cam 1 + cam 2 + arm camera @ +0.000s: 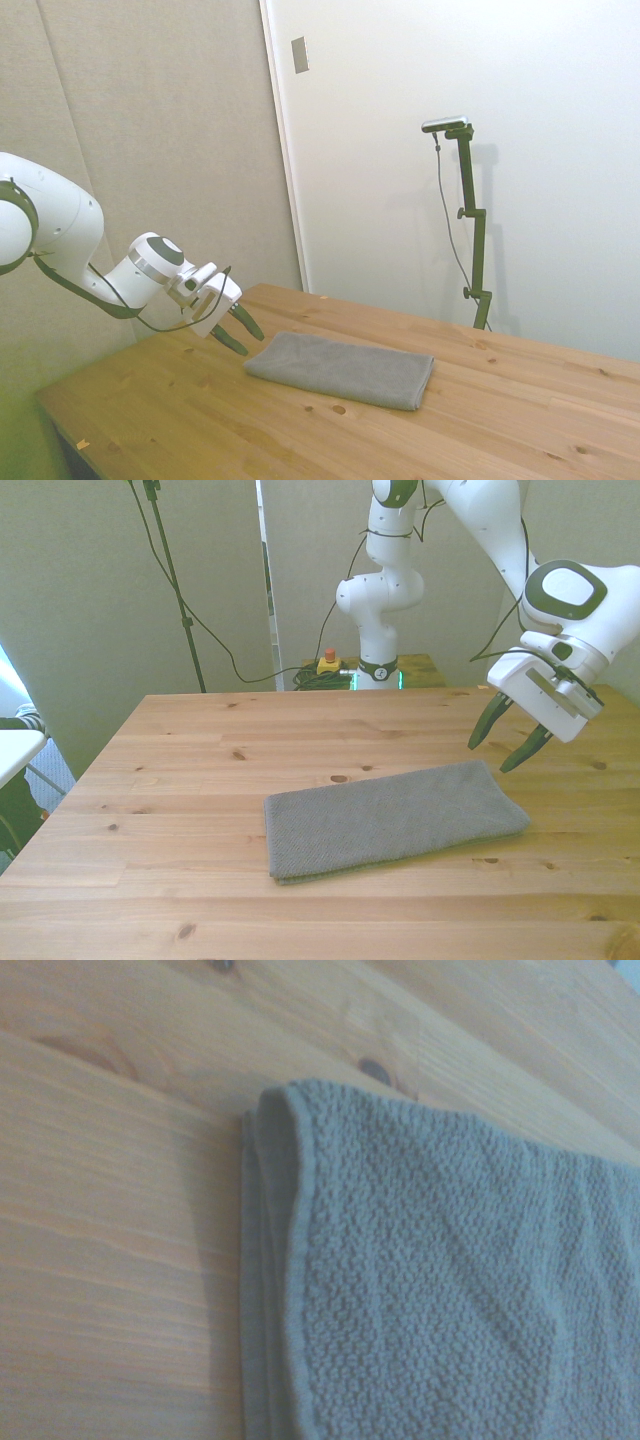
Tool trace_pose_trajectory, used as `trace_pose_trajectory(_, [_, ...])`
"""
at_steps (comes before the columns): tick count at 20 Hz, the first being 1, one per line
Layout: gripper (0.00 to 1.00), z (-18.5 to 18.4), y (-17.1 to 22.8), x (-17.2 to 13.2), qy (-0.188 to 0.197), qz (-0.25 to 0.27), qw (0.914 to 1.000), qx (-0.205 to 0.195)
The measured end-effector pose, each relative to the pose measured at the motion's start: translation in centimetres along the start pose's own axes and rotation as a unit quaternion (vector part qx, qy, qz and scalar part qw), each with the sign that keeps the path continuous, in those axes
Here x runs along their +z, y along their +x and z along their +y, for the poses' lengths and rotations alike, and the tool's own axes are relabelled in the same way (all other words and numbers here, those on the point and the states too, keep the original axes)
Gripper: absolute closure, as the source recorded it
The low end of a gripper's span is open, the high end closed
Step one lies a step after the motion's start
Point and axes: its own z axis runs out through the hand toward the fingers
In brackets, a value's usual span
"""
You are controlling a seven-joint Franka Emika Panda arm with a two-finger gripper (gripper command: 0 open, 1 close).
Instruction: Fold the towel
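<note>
The towel (392, 818) lies flat and folded in layers near the middle of the wooden surface (200, 780), its long side running across the front view. At the front view's right, the gripper (508, 743) hangs tilted just above the towel's end, fingers spread and holding nothing. No writing is legible.

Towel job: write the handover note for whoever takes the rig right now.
Tool: open, holding nothing, tilted, hovering just off the towel's short end on the front view's right, not touching it.
Towel: flat on the table, a long rectangle lying slightly askew. The wrist view shows layered edges at that end, so it is already folded at least once.
Done: the approach to that end.
Left: pinch the end, carry it over to the opposite end, release and back off.
</note>
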Motion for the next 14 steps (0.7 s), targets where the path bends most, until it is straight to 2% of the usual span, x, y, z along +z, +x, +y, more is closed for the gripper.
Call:
trace_pose_trajectory(7, [0.00, -1.8, -0.7, 1.3, -0.016, -0.007, 0.9998, -0.007])
trace_pose_trajectory(13, [0.00, -1.4, 0.3, 2.4, -0.026, -0.008, 0.9996, 0.002])
trace_pose_trajectory(14, [1.00, -1.2, 0.6, 2.8, -0.029, -0.009, 0.9995, 0.004])
